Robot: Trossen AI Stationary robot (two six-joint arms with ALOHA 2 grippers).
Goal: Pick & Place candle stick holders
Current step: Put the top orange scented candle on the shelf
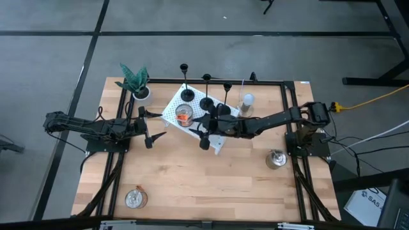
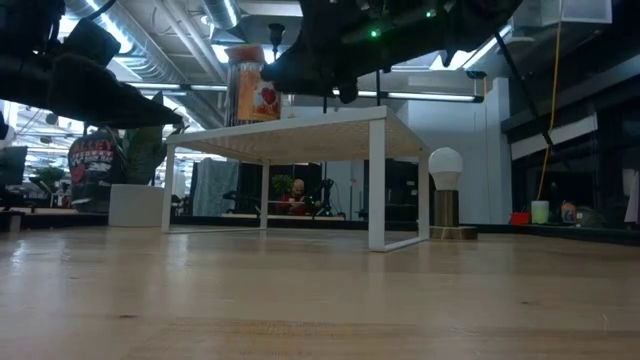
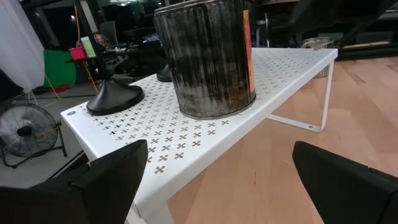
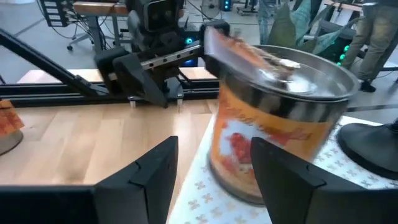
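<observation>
Three black candle stick holders, upright

Candle stick holder stem — cut off; tin blurred.

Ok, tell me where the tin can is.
In the high view the tin can stands on the white rack, left of the candle stick holders, between both grippers.

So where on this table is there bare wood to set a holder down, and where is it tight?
Free: the wide front stretch of the table between the glass jar and the metal cup. Crowded: the white rack at the back, holding the can and candle stick holders, with the right gripper over it.
</observation>
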